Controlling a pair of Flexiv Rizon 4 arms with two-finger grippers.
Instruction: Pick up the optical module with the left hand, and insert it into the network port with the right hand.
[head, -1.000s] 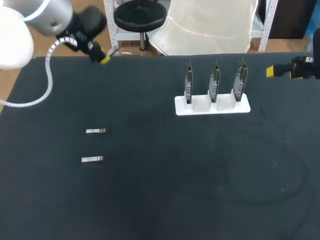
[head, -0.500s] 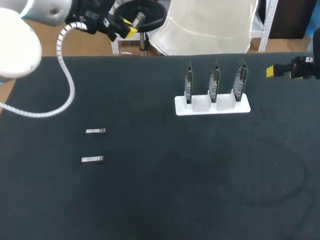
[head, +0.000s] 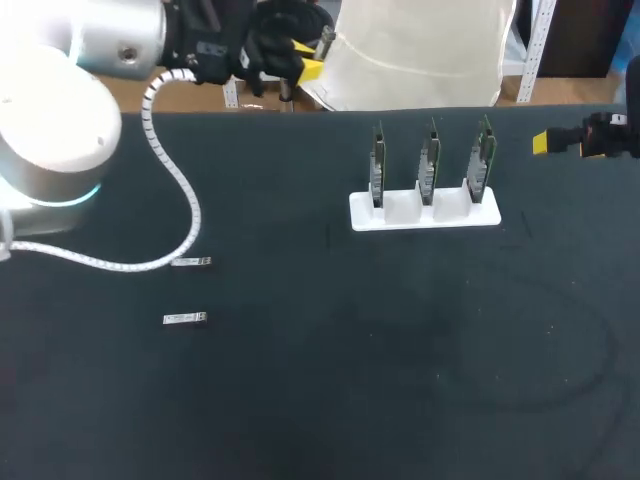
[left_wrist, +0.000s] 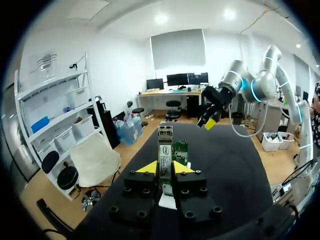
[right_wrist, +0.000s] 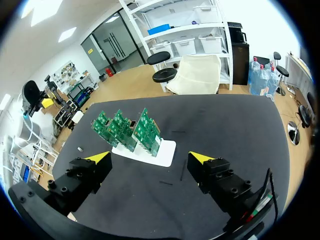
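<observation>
Clamped on one optical module (left_wrist: 165, 142), our left gripper (left_wrist: 165, 169) holds it upright between the yellow tips, out past the far edge of the black table (head: 400, 380). Our right gripper (head: 543, 143) hangs with its fingers wide apart, gripping nothing, at the table's right edge near the white stand (head: 425, 212). We count three network cards (head: 430, 160) upright in that stand. Two more optical modules (head: 191, 262) lie flat at the left, well apart from the stand.
</observation>
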